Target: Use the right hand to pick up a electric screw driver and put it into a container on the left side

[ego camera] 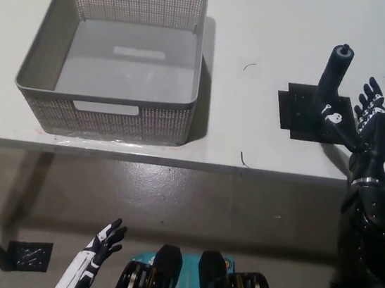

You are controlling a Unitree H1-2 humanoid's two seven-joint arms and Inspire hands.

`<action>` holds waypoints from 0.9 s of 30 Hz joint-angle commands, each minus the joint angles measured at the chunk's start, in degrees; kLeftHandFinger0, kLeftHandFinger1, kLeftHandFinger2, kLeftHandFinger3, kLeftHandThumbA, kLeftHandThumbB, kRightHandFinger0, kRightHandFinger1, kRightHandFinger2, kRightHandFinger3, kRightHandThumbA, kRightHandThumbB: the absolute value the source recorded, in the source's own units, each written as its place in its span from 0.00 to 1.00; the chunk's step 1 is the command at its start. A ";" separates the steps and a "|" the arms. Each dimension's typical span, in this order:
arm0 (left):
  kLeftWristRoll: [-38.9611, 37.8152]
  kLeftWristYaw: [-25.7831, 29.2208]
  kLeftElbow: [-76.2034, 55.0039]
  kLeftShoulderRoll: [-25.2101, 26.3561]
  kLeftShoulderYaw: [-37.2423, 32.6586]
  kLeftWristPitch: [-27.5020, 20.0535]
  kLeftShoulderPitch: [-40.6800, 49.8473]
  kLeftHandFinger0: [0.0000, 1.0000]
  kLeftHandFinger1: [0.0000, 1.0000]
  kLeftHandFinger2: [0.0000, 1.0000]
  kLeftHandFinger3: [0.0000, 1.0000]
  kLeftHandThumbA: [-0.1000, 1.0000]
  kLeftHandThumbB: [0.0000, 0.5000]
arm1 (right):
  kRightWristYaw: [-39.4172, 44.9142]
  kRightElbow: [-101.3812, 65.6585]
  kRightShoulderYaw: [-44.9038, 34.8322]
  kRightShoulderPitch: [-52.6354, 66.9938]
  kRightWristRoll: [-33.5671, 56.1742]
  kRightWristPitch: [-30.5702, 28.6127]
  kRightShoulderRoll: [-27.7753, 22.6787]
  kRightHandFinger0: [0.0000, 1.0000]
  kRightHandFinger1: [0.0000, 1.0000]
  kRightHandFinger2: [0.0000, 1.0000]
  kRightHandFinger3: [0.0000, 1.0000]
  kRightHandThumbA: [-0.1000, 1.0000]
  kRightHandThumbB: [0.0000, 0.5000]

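A dark grey electric screwdriver (pixel 331 78) stands upright on a black square base (pixel 308 114) at the table's right side. My black right hand (pixel 361 122) is open just right of it, fingers spread, thumb close to the tool's lower body; no grasp is visible. A grey perforated basket (pixel 112 52) with nothing in it sits on the table at the left. My white left hand (pixel 99 247) rests low at the lower left, below the table edge, fingers apart and holding nothing.
The white table (pixel 265 26) ends at a front edge running across the middle of the view, with grey floor (pixel 192 201) below it. A small black plate (pixel 30 256) lies on the floor at lower left. Bare tabletop separates basket and screwdriver.
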 commanded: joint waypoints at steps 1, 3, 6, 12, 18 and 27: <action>-0.91 -1.06 -0.60 0.71 0.12 -2.11 -0.32 1.00 1.00 1.00 1.00 0.99 0.55 | 1.71 -0.27 -0.08 -4.12 0.82 -1.07 -0.97 1.00 1.00 1.00 1.00 1.00 0.70; -0.95 -1.13 -0.34 0.80 0.16 -2.44 -0.38 1.00 1.00 1.00 1.00 0.99 0.53 | 1.79 -0.03 -0.22 -4.40 1.21 -0.87 -0.79 1.00 1.00 1.00 1.00 1.00 0.70; -0.83 -1.17 -0.16 0.92 0.19 -2.58 -0.44 1.00 1.00 1.00 1.00 0.99 0.52 | 1.98 1.85 -0.37 -5.56 1.72 -1.53 -0.67 1.00 1.00 1.00 1.00 0.98 0.67; -0.54 -0.87 -0.25 0.83 0.28 -2.29 -0.39 1.00 1.00 1.00 1.00 1.00 0.56 | 1.83 5.96 -0.13 -8.31 1.50 -2.17 -0.70 1.00 1.00 1.00 1.00 0.97 0.61; 0.20 -0.76 0.07 0.95 0.08 -2.75 -0.82 1.00 1.00 1.00 1.00 1.00 0.55 | 1.38 12.59 0.88 -12.47 0.15 -3.17 -1.37 1.00 1.00 1.00 1.00 0.98 0.72; 0.14 -0.75 -0.52 0.82 0.02 -2.57 -0.44 1.00 1.00 1.00 1.00 1.00 0.53 | 0.64 25.55 2.88 -21.53 -1.15 -3.19 -1.35 1.00 1.00 1.00 1.00 0.88 0.94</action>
